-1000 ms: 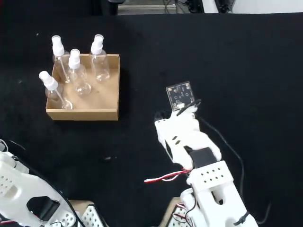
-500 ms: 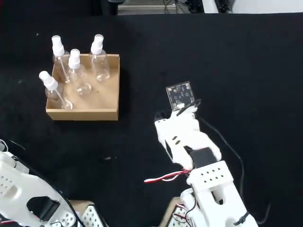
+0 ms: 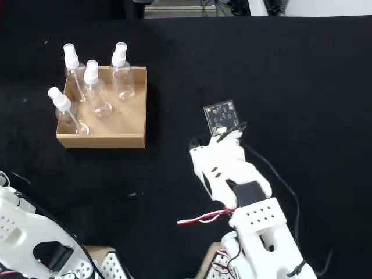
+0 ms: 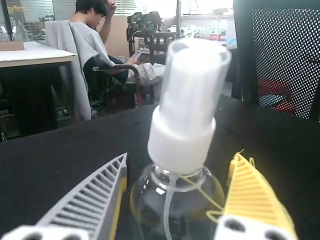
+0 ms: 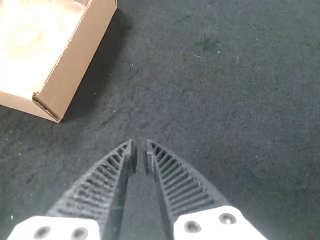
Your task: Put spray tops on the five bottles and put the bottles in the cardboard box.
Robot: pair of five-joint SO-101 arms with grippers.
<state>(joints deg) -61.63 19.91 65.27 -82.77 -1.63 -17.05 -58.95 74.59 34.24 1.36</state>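
The cardboard box [image 3: 125,125] stands at the table's left with several clear bottles upright in it, each with a white spray top, such as one at the back [image 3: 121,71] and one at the front left [image 3: 64,110]. One more clear bottle [image 4: 175,200] with a white spray top [image 4: 187,105] stands upright between the fingers of my left gripper [image 4: 180,157], which is shut on its body. My left arm [image 3: 26,232] sits at the near left corner. My right gripper [image 5: 140,147] is shut and holds nothing, low over the black cloth near a corner of the box [image 5: 60,75].
My right arm [image 3: 232,174] lies across the middle of the table, its wrist camera board [image 3: 221,118] to the right of the box. Black cloth [image 3: 279,75] covers the table. A seated person and furniture are in the room behind, away from the table.
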